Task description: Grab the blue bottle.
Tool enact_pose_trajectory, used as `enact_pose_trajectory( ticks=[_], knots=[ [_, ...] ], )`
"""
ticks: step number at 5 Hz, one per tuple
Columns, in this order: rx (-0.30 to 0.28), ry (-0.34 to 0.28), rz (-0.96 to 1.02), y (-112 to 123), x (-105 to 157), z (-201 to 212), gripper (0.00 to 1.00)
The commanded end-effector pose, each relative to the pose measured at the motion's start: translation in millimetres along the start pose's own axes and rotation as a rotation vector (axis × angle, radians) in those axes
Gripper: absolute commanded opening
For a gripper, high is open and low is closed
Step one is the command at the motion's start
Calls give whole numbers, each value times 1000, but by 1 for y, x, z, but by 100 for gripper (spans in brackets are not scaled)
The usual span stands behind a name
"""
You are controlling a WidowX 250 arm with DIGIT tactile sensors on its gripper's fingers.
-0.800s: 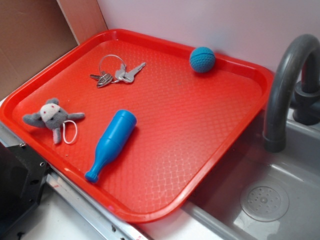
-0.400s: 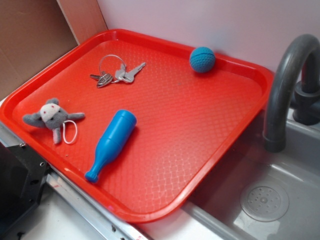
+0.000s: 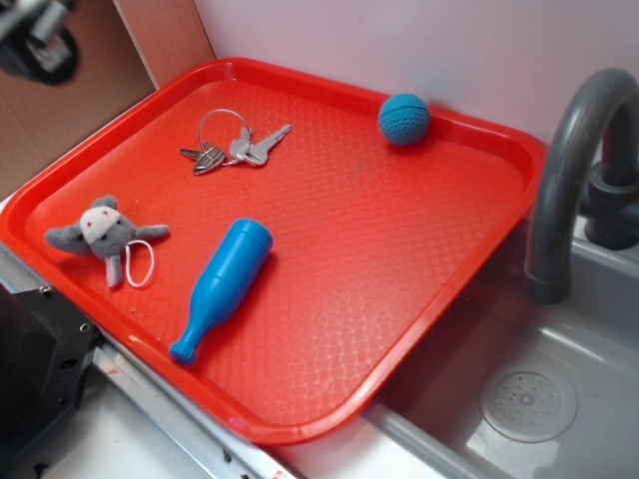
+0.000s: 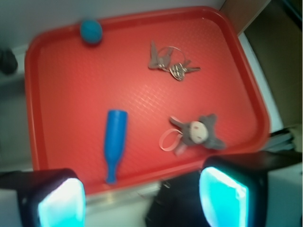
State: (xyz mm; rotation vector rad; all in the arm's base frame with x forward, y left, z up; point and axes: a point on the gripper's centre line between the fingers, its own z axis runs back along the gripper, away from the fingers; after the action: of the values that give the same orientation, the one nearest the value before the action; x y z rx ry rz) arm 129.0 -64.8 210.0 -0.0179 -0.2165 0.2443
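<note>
Toy kitchen setup: grey plastic sink with drain, curved grey faucet (moulded plastic), red tray alongside.

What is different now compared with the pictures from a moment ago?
Only one thing: part of the robot arm has come into the outside view at the top left corner, blurred as if moving. Nothing was taken hold of. The blue bottle, keys, plush toy and ball lie where they were on the red tray. The end effector is open.
</note>
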Motion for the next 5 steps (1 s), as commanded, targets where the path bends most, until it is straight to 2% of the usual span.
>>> enact_pose_trajectory(
  ticks=[1,3,4,5],
  knots=[
    [-37,-76,114,-13,8,-61,100],
    [-64,-42,134,-18,10,-117,100],
    [-58,-13,111,-22,10,-145,100],
    [-1,-22,79,-29,5,-178,100]
  ],
)
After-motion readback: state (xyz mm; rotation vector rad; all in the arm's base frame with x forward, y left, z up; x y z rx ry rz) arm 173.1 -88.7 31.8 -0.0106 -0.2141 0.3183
